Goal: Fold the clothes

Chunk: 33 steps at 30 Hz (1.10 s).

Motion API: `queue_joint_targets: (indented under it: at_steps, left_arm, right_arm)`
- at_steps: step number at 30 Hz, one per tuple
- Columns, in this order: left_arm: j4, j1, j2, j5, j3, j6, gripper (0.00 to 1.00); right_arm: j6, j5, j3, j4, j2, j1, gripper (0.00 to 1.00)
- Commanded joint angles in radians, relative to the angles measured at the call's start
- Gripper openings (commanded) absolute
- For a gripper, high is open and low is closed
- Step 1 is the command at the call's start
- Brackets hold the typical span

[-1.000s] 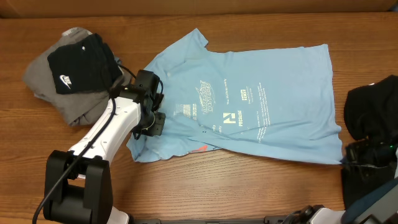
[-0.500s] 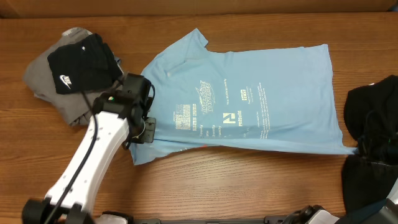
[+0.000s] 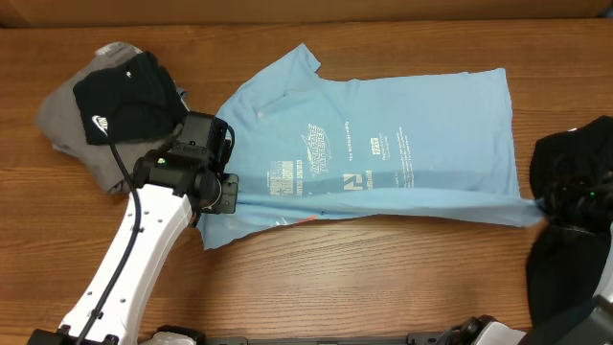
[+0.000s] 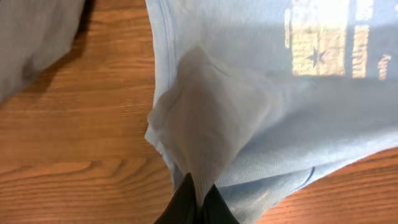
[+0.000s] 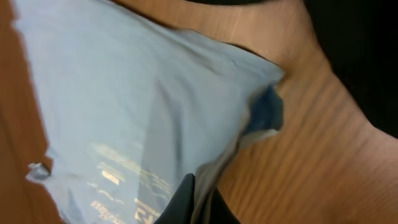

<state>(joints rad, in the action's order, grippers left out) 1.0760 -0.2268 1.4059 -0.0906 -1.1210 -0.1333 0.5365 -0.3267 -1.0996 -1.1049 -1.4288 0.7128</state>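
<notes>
Change since 0.5 s ago: the near edge of the light blue T-shirt (image 3: 383,125) has risen off the bench (image 3: 383,287) and drawn inward, forming a taut ridge across the shirt's width. The lowest rows of the white lettering (image 3: 335,153) are now partly covered by it. The left arm (image 3: 144,249) has shifted slightly toward the near-left. The sleeve and far hem have not moved.

Left end effector (image 4: 198,198): closed on the T-shirt. In the left wrist view the two dark fingers sit together at the frame bottom with a peak of blue cloth pinched between them. The fabric tents up from the near-left corner of the shirt. A hem fold hangs just below the pinch.

Right end effector (image 5: 196,200): closed on the T-shirt. In the right wrist view the dark fingers clamp a gathered blue edge, and the corner of the shirt curls over beside them. In the overhead view this corner is stretched to a point at the near-right. It reaches the edge of the black garment (image 3: 575,163).

T-shirt position: centre of the bench, print side up, far half lying flat, near edge lifted between the two grips.

Other items: grey garment (image 3: 67,120) at the far left, with the black Nike piece (image 3: 124,96) lying on top of it. Both are just beside the shirt's sleeve, and the overhead view does not show whether they touch it. The black garment lies in a heap at the right edge of the bench.
</notes>
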Motion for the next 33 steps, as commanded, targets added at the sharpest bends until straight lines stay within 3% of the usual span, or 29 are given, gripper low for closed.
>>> queue_joint_targets:
  at_steps: [1,5,9,10,11,14,17,24,30,33]
  left_arm:
    - [0.029,0.002,0.017,-0.028,0.006,-0.020,0.04]
    - [0.054,0.003,0.004,-0.107,0.006,-0.019,0.04]
    - [0.029,0.004,0.000,-0.029,0.006,0.001,0.06]
    - [0.027,0.004,0.006,0.002,0.006,0.006,0.10]
    - [0.026,0.004,0.011,0.023,0.006,0.006,0.25]
    - [0.019,0.004,0.042,0.066,0.011,0.006,0.48]
    - [-0.003,0.004,0.080,0.071,0.033,0.006,0.59]
    - [-0.204,0.003,0.224,0.294,0.121,0.046,0.61]
    - [-0.292,0.003,0.302,0.353,0.122,0.082,0.51]
    - [-0.287,0.003,0.305,0.352,0.122,0.083,0.31]
  right_arm:
    - [0.030,0.075,-0.034,-0.008,0.003,0.046,0.04]
    - [-0.042,0.015,-0.103,-0.093,0.024,0.146,0.04]
    - [-0.066,-0.005,-0.157,-0.159,0.041,0.167,0.04]
    - [-0.066,-0.005,-0.158,-0.159,0.041,0.166,0.04]
    - [-0.066,-0.003,-0.157,-0.159,0.041,0.164,0.04]
    - [-0.066,-0.004,-0.157,-0.155,0.039,0.164,0.04]
    - [-0.066,-0.004,-0.157,-0.154,0.039,0.164,0.04]
    - [-0.066,-0.004,-0.157,-0.154,0.039,0.164,0.04]
    - [-0.066,-0.004,-0.157,-0.155,0.039,0.164,0.04]
    - [-0.066,-0.004,-0.157,-0.154,0.039,0.164,0.04]
